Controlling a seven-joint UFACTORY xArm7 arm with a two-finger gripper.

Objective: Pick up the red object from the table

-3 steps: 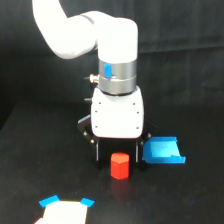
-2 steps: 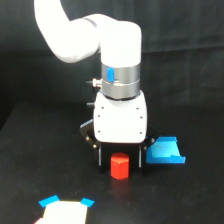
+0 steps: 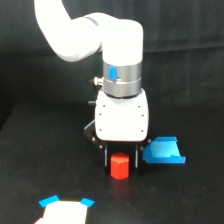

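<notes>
The red object point(image 3: 119, 166) is a small red-orange hexagonal block standing upright on the table point(image 3: 190, 200), which is covered in black cloth. My gripper point(image 3: 122, 161) hangs straight down over it from the white arm. Its two black fingers point(image 3: 106, 159) stand on either side of the block, with the jaws open and a small gap to each side. The block's top is in full view below the gripper body. The block rests on the cloth.
A larger flat blue piece point(image 3: 163, 150) lies just to the exterior view's right of the gripper, close to the right finger. A white piece with blue corners point(image 3: 65, 210) lies at the front left edge of the exterior view.
The arm has moved to the exterior view's right and lower. The fingers now straddle the red block, which has stayed in place on the cloth.
</notes>
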